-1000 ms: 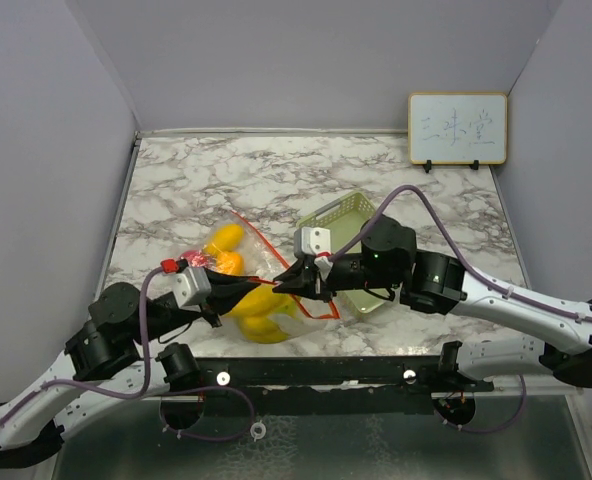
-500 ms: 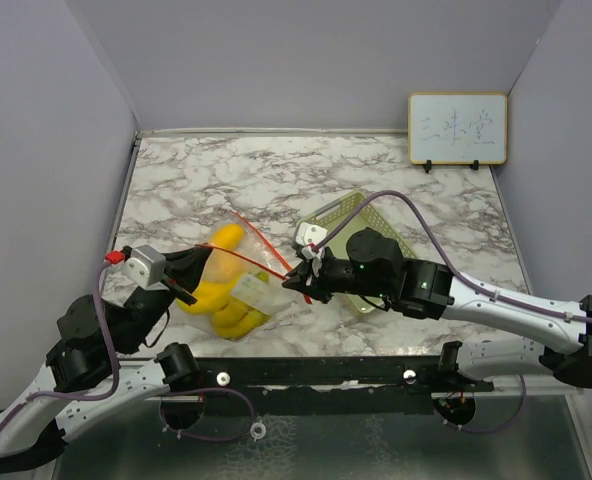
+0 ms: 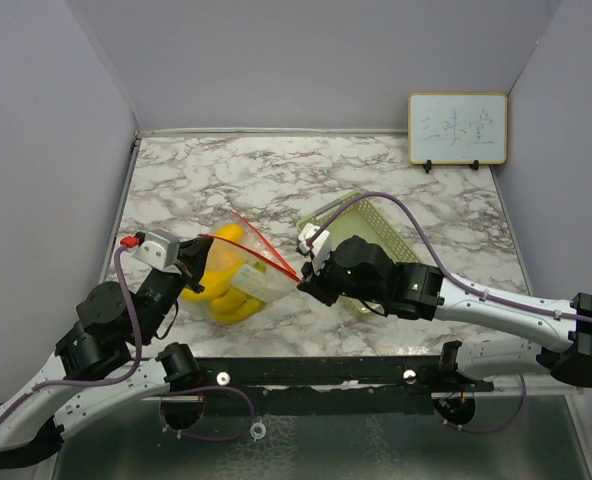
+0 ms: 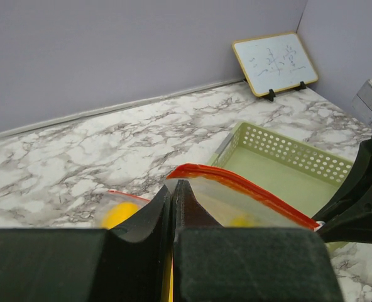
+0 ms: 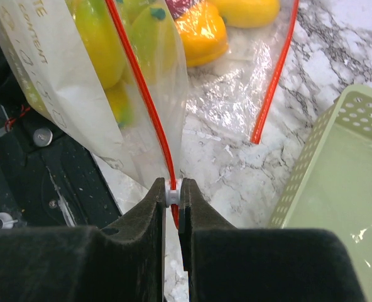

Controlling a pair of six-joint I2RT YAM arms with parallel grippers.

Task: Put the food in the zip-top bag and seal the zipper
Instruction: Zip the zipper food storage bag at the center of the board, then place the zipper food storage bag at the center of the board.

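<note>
Over marble table [image 3: 276, 170], left claw [image 4: 173, 190] and right claw [image 5: 171, 192] clamp opposite zipper [image 3: 261, 255] ends, food [image 3: 226, 240] bagged between.

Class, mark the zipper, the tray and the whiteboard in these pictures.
zipper [image 4: 249, 187], left wrist view, middle of the red strip.
tray [image 4: 293, 153], left wrist view, perforated far wall.
whiteboard [image 3: 457, 128], top view, centre of its face.

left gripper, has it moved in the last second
Yes. In the top view the left gripper, shut on the zipper, has gone left and farther up the table, away from the black front rail.
</note>
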